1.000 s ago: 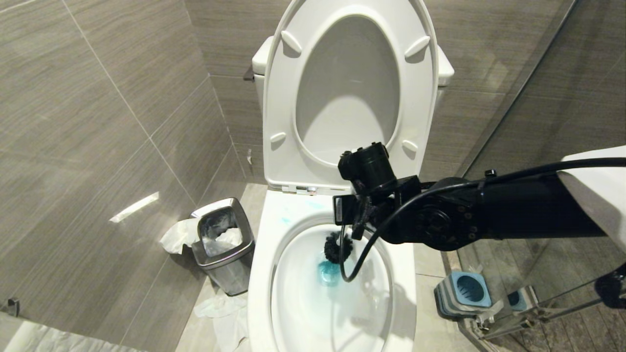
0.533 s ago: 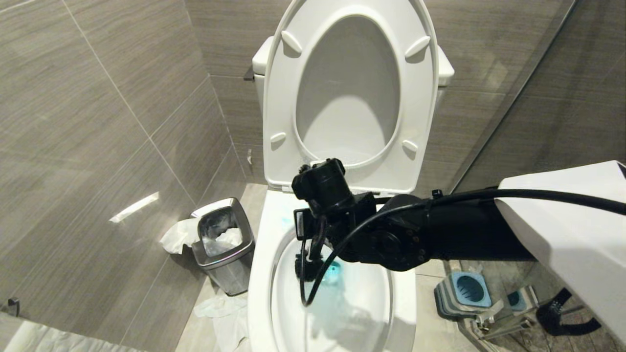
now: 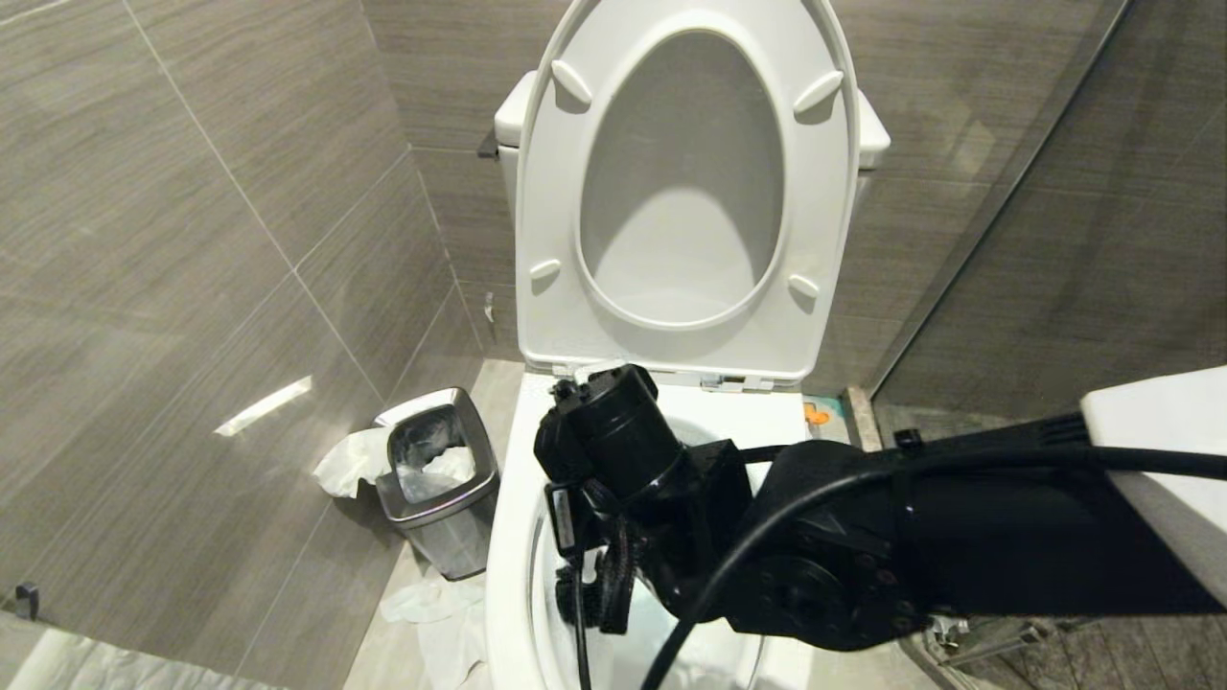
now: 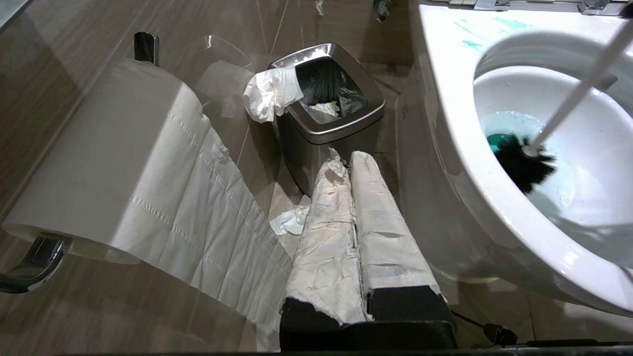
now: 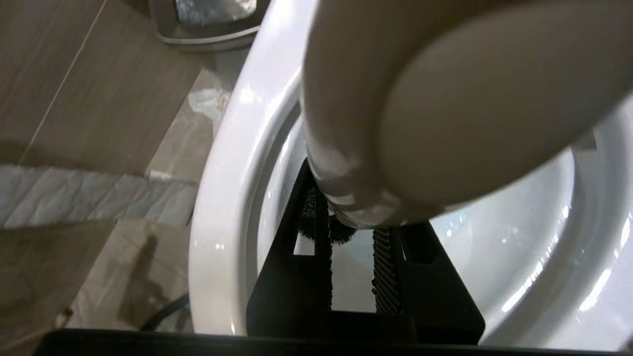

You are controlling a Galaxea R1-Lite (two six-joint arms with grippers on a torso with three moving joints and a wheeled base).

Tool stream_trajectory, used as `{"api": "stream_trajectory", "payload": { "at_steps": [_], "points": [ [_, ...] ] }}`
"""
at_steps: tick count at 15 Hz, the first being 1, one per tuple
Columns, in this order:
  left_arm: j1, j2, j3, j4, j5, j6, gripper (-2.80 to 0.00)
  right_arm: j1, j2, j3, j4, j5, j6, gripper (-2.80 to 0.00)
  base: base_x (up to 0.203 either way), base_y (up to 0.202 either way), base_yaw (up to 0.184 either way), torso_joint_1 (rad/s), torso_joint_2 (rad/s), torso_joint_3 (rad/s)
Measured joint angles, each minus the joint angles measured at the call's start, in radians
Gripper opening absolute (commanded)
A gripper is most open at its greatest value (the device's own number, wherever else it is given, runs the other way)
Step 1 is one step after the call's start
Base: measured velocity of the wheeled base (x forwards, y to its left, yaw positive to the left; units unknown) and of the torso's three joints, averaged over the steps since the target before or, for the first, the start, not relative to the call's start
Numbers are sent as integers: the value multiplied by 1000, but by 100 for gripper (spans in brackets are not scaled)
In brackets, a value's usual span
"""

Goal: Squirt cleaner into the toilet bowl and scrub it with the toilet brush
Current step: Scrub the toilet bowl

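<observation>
Grey wall tiles are seen behind the toilet bowl, seat raised. The toilet brush is clamped by the right gripper, black bristles pressed against the bowl's left inner wall in blue-tinted water. The left gripper, fingers together, is parked near the steel bin.

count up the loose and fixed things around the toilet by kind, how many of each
toilet bowl: 1
toilet brush: 1
steel waste bin: 1
paper roll: 1
crumpled tissues outside the bin: 2
total: 6
</observation>
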Motion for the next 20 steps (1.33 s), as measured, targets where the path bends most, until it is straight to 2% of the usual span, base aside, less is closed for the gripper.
{"api": "stream_trajectory", "payload": {
  "at_steps": [6,10,12,15,20],
  "points": [
    [0,0,0,0,0,0,-280,68,-251,358,-15,3,33,-280,0,0,0,0,0,0],
    [0,0,0,0,0,0,-280,85,-392,517,-26,0,45,-280,0,0,0,0,0,0],
    [0,0,0,0,0,0,-280,77,-442,551,-26,-3,46,-280,0,0,0,0,0,0],
    [0,0,0,0,0,0,-280,21,-480,552,-27,-27,42,-280,0,0,0,0,0,0],
    [0,0,0,0,0,0,-280,-88,-494,462,-24,-30,1,-280,0,0,0,0,0,0]
  ]
}}
